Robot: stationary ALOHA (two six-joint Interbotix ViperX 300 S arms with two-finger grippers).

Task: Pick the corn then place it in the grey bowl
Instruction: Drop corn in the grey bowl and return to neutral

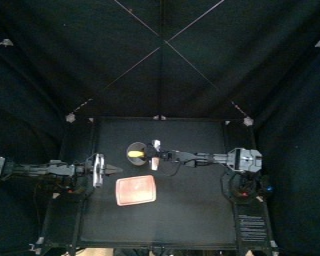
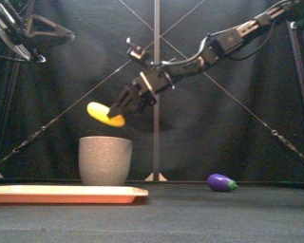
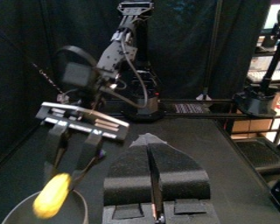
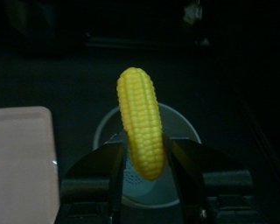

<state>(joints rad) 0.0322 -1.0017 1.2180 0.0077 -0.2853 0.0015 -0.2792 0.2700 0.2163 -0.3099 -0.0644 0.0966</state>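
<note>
- Front view: the right fingers (image 2: 125,103) clamp a yellow toy corn cob (image 2: 104,116), tilted in the air just above the tall grey speckled cup (image 2: 105,159).
- The cup stands behind a flat pink tray (image 2: 66,194) on the black worktop (image 2: 218,216).
- The left fingers (image 3: 166,175) are pressed together, empty, well left of the cup.

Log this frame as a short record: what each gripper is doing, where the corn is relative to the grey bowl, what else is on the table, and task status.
right gripper: shut on the corn, holding it in the air
corn vs grey bowl: above the bowl's opening, not touching it, not inside
left gripper: shut, holding nothing, high at the table's left side
pink tray: flat on the table, in front of the bowl
purple toy: on the table, right of the bowl
task status: corn picked, not yet placed
</note>
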